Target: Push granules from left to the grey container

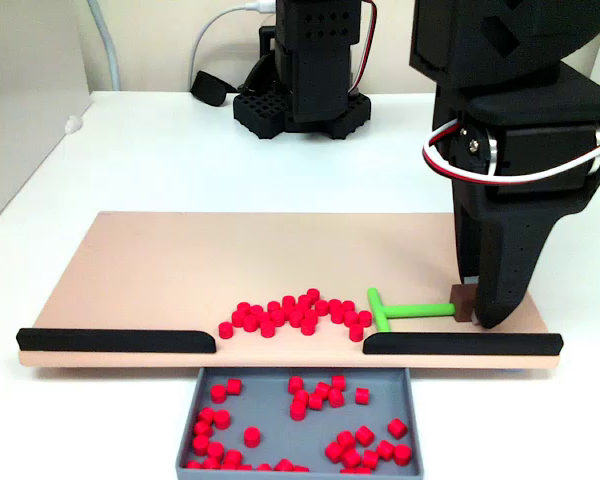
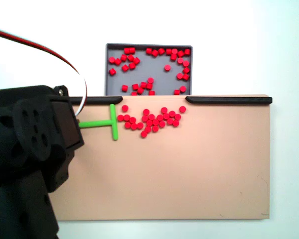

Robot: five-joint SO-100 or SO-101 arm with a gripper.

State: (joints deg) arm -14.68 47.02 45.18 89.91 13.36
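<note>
Jaws grip the green pusher [image 1: 405,309] by its brown handle; sweeping wide could jam pellets [image 1: 295,315] against the black strip [image 1: 110,341], missing the tray [image 1: 298,398].

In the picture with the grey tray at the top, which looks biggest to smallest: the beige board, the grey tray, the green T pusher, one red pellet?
1. beige board
2. grey tray
3. green T pusher
4. one red pellet

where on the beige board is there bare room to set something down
In a fixed view, the beige board is bare below the granules, out to its right and lower edges. Crowded: the strip along the black strips, with the green pusher, and the grey container.
</note>
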